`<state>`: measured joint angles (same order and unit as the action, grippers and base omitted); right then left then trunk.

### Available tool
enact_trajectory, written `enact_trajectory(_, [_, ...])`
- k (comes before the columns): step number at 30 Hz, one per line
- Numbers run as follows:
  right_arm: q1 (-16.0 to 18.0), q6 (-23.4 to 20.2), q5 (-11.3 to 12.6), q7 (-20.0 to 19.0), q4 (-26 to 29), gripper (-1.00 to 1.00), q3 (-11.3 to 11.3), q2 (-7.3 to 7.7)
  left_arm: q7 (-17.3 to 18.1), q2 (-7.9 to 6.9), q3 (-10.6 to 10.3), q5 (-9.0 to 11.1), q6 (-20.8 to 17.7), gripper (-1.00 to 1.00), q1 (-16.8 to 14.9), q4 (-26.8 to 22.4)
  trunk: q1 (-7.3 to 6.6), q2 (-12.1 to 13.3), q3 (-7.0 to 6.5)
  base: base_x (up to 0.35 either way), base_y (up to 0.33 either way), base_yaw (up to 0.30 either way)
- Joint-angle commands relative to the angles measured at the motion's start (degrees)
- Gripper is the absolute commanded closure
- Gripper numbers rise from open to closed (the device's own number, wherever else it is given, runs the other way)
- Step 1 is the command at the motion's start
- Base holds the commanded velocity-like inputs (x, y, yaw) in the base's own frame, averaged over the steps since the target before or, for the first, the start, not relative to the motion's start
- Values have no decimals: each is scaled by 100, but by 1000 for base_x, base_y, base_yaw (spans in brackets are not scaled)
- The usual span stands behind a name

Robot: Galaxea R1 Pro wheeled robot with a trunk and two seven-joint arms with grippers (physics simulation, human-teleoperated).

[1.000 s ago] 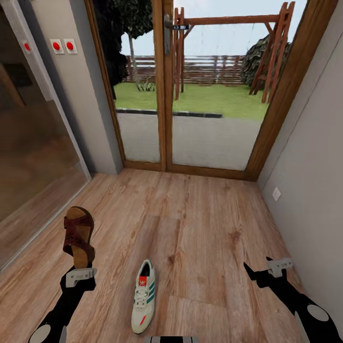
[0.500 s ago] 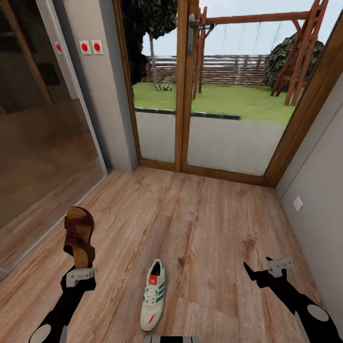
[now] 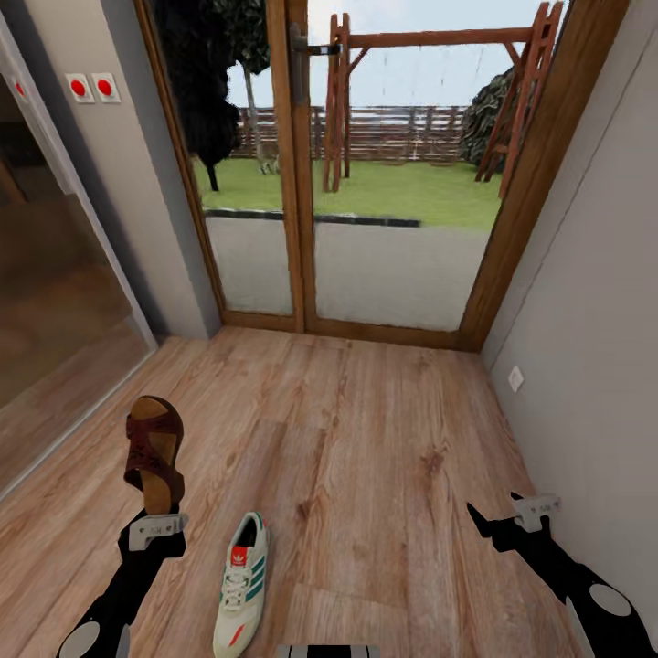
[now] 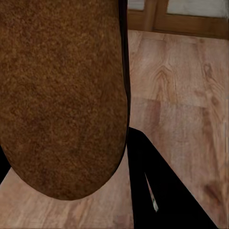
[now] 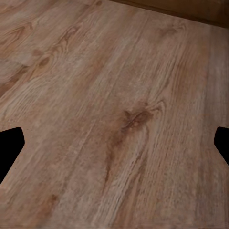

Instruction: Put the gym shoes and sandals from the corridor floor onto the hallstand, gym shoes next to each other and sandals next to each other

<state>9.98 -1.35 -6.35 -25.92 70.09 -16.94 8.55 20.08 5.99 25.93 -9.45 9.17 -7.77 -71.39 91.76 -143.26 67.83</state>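
Gripping a sandal (image 3: 153,450): left end effector (image 3: 157,514).

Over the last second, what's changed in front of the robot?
Mostly the camera swung: the glass door and the gym shoe slid sideways in the head view together, so the shoe itself lies where it was on the floor. The left gripper keeps holding the sandal upright; the right gripper stays empty.

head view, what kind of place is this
Probably a home's entrance corridor: a glazed wooden door looks out on a garden, wood-plank floor runs between close walls, and a gym shoe lies on it while the left tool holds a sandal.
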Motion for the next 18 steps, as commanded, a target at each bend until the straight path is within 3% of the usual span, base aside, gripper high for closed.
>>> enact_trajectory(1, [4,-14,-50,-35,5,-100,-11,-3,40,8,35,-73,32,100,-5,-6,-1,-2,4,1,-272,-266])
enact_trajectory(8, [4,-14,-50,-35,13,-100,-11,-3,40,7,52,-57,36,100,-4,-6,-1,-2,4,0,-258,-267])
enact_trajectory(18, [4,-14,-50,-35,6,-100,-11,-3,40,6,68,-39,33,100,-2,-6,-1,-2,4,0,-20,-267])
